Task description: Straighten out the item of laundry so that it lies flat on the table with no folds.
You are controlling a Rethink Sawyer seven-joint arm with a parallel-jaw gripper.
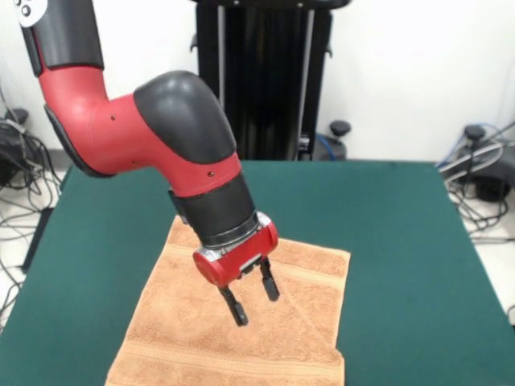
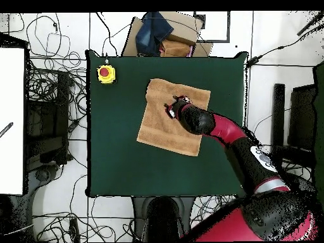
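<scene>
The peach-orange towel (image 1: 185,322) lies spread on the dark green table (image 1: 402,265), with a woven band near its near edge and another near its far edge. A crease or folded flap shows at its near right corner. In the overhead view the towel (image 2: 161,126) sits in the upper middle of the table (image 2: 117,164), slightly skewed. My gripper (image 1: 251,299) hangs just above the towel's middle, tilted, its two black fingers (image 1: 235,306) spread apart and empty. In the overhead view the gripper (image 2: 172,106) is over the towel's upper middle part.
A yellow box with a red button (image 2: 105,74) stands at one table corner in the overhead view. A cardboard box with dark blue cloth (image 2: 161,31) sits beyond the table's edge. Cables lie on the floor around the table.
</scene>
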